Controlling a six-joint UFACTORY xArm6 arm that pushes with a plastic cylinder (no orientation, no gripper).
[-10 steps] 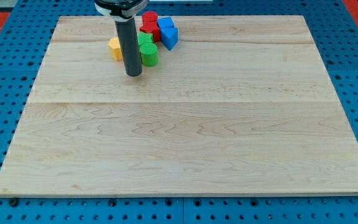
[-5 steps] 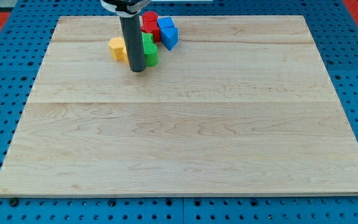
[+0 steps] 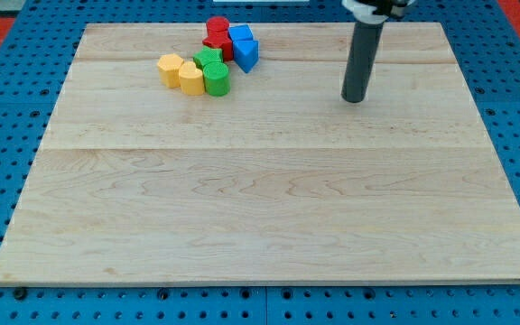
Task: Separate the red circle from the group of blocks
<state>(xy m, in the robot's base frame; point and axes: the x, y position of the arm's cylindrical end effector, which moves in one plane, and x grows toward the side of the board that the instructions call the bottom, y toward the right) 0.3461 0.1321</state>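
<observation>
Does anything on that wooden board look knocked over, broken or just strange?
Nothing stands out. The blocks sit bunched near the view's top: red circle, blue blocks, green blocks and yellow blocks, none visibly damaged. My tip rests on the board, well to the view's right of them.

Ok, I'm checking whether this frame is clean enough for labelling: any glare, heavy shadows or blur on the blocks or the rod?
In the camera view the light is even and soft: only a faint sheen on the pale wooden board, no hard shadows. The cluster of coloured blocks near the view's top is sharp, red circle included. The dark rod is crisp too, my tip well to the cluster's right, touching nothing.
</observation>
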